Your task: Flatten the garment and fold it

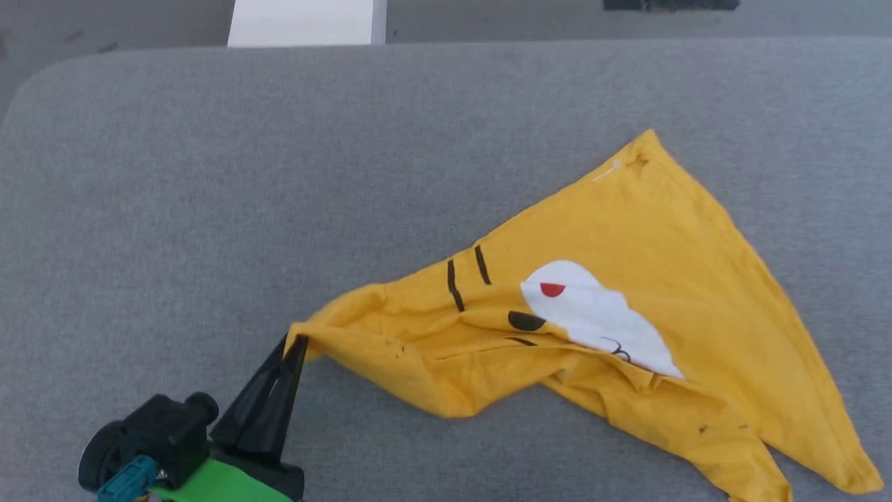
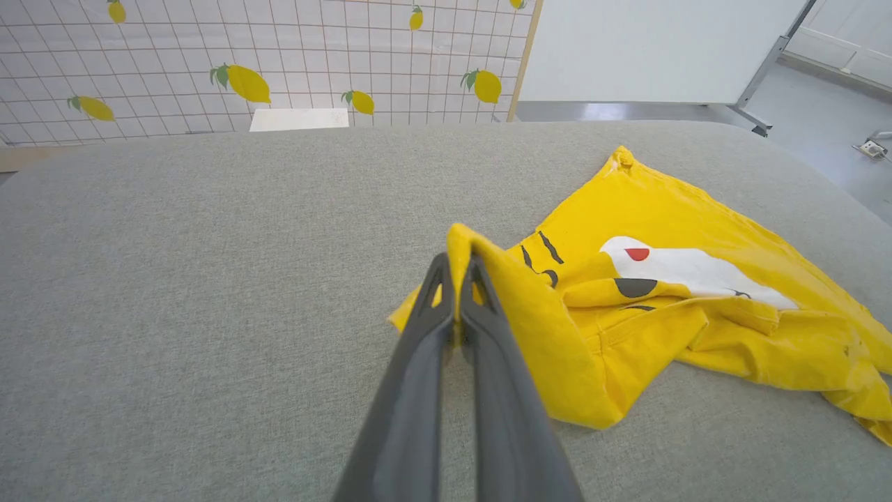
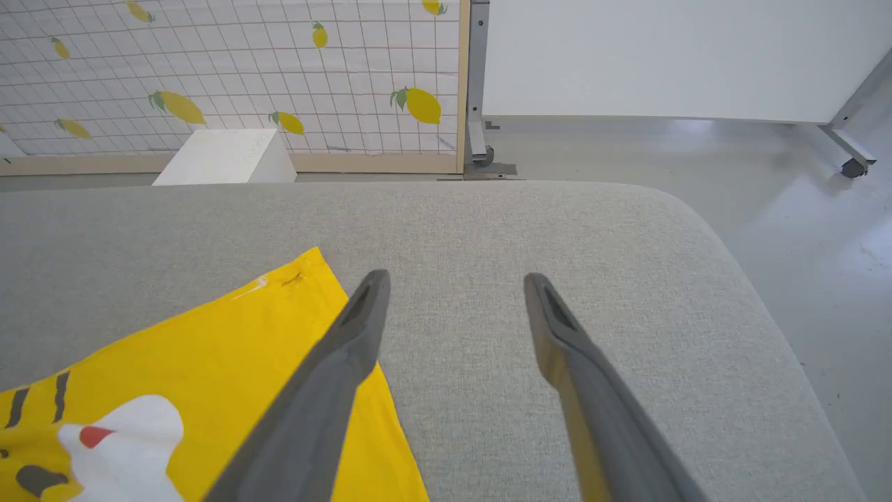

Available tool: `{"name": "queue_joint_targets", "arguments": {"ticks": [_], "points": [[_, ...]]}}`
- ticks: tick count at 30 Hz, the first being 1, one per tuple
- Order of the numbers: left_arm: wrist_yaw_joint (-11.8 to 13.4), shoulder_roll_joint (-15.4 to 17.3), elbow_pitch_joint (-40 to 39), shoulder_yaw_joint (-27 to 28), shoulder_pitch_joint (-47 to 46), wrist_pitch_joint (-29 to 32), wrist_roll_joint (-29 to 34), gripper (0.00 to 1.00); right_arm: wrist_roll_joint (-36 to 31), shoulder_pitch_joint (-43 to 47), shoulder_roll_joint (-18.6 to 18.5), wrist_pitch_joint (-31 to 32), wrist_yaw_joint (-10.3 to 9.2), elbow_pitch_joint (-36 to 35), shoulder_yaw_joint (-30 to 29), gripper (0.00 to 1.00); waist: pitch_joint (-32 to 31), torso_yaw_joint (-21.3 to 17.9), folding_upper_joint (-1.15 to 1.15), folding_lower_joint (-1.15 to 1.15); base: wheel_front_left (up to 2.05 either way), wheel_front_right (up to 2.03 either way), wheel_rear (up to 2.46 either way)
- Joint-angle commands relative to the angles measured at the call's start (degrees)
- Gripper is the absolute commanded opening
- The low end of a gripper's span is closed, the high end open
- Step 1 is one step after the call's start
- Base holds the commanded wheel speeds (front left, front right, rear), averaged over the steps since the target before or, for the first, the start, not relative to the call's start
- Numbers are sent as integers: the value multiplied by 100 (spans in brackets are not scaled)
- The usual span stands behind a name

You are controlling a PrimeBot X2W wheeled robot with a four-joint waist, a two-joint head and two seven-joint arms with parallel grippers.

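Note:
The garment [image 1: 627, 258], a bright yellow T-shirt with a white patch, a red dot and black stripes, lies crumpled on the right half of the grey padded table [image 1: 279, 174]. My left gripper [image 1: 296, 341] is shut on the shirt's left corner, and the left wrist view shows the yellow cloth [image 2: 627, 230] pinched between the fingers of the left gripper [image 2: 458, 261]. My right gripper [image 3: 453, 279] hangs open over the table to the right of the shirt's far corner [image 3: 209, 348], holding nothing.
A white box [image 1: 306, 21] stands on the floor beyond the table's far edge. A lemon-print grid screen [image 2: 209, 56] and a white panel on a wheeled frame [image 3: 662, 56] stand behind. The table's right edge [image 3: 766, 314] curves down to the grey floor.

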Motion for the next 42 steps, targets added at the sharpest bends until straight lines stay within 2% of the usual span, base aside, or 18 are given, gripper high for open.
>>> {"name": "queue_joint_targets", "arguments": {"ticks": [1, 5, 9, 15, 23, 24, 25, 26, 29, 33, 39, 42], "points": [[-49, -20, -43, 3, -165, -34, 97, 0, -119, -438, -151, 75, -8, 188, 195, 100, 577, 356, 0, 1, 0, 0, 0], [-98, -29, -100, -36, -391, -42, 196, 0, -325, -1463, -352, 251, -8, 951, 744, 100, 968, 585, 0, 1, 0, 0, 0], [-173, -118, -90, -136, -577, -58, 199, 0, -525, -2136, -297, 443, -8, 1716, 1177, 100, 1213, 813, 0, 1, 0, 0, 0], [-231, -248, 37, -232, -743, -127, 180, 0, -714, -2437, -311, 667, -8, 2335, 1604, 100, 1416, 1052, 0, 1, 0, 0, 0], [-270, -314, 177, -256, -801, -237, 134, 0, -776, -2482, -464, 580, -8, 2662, 1730, 100, 1601, 1189, 0, 1, 0, 0, 0], [-275, -318, 195, -262, -805, -244, 130, 0, -753, -2478, -458, 590, -8, 2702, 1770, 96, 1615, 1190, 0, 1, 0, 0, 0], [-280, -321, 209, -267, -809, -249, 126, 0, -721, -2468, -458, 613, -8, 2731, 1817, 45, 1621, 1188, 0, 1, 0, 0, 0], [-284, -324, 225, -271, -815, -253, 120, 0, -674, -2453, -458, 663, -8, 2767, 1864, 0, 1623, 1182, 0, 1, 0, 0, 0], [-288, -312, 269, -264, -828, -250, 111, 0, -542, -2420, -491, 832, -8, 2817, 2002, 0, 1595, 1145, 0, 1, 0, 0, 0], [-286, -274, 342, -233, -842, -255, 114, 0, -501, -2412, -481, 704, -8, 2819, 1960, 0, 1446, 1025, 0, 1, 0, 0, 0], [-385, -171, 554, -79, -1148, -593, 328, 0, -342, -2279, -257, -17, -8, 2696, 1732, 0, 977, 722, 0, 1, 0, 0, 0], [-421, -115, 737, 138, -1524, -1089, 613, 0, -231, -2152, -66, -503, -8, 2536, 1578, 0, 627, 526, 0, 1, 0, 0, 0]]}}
